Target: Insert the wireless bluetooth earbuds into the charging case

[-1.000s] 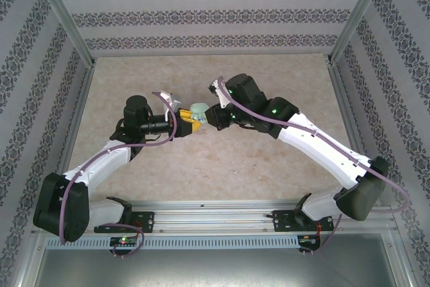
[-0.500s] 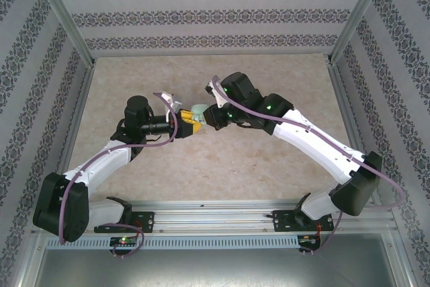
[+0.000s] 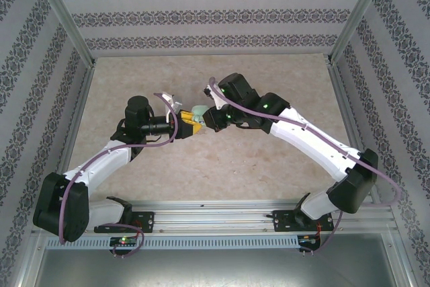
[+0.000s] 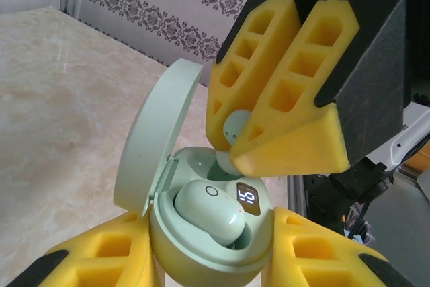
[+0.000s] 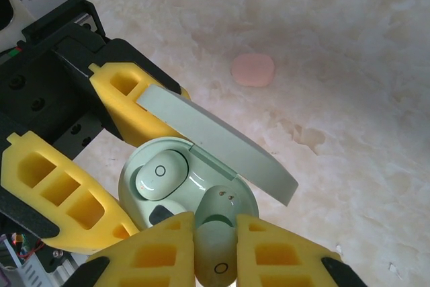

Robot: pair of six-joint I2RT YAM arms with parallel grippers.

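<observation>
The left gripper (image 4: 208, 233) is clamping the pale green charging case (image 4: 195, 268) from both sides, its lid (image 4: 158, 139) standing open. The right gripper (image 5: 215, 257) is pinching a green earbud (image 4: 235, 126) lengthwise, with its lower end pointing into the free socket at the rim, beside the seated earbud (image 4: 211, 210). The lid's edge is sitting close to one right finger, and the table (image 5: 349, 65) is lying open all around.
</observation>
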